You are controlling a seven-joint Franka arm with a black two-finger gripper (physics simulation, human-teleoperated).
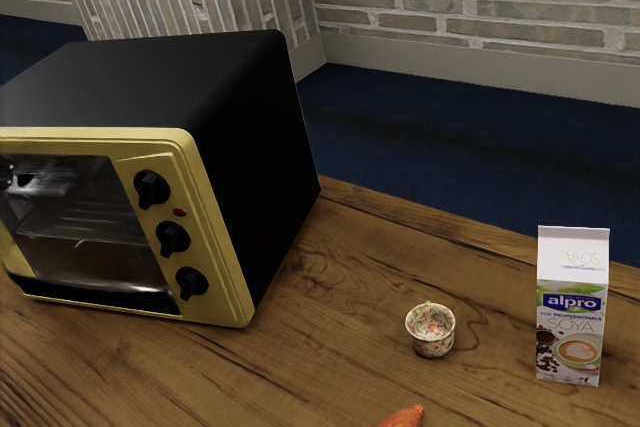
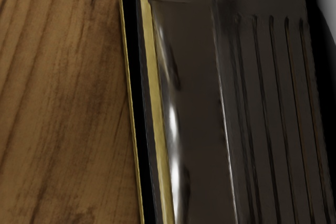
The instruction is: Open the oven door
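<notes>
Wood-grained table (image 1: pixel 340 277), black-and-gold oven (image 1: pixel 255 157) at nine o'clock

Pale brick (image 1: pixel 480 7) stands at twelve to two o'clock, behind blue floor (image 1: pixel 420 137). On the exterior view's dial, the glass oven door (image 1: pixel 90 262) sits upright between eight and nine, three black knobs (image 1: pixel 172 238) beside it. A dark piece at nine may be my claw (image 1: pixel 6 174); wide, narrow or holding, I cannot tell. Soya carton (image 1: pixel 571 322) at four, flowered cup (image 1: pixel 432 335) at five. Wrist view: gold trim (image 2: pixel 151 77) beside glass, dark rack bars beyond.
</notes>
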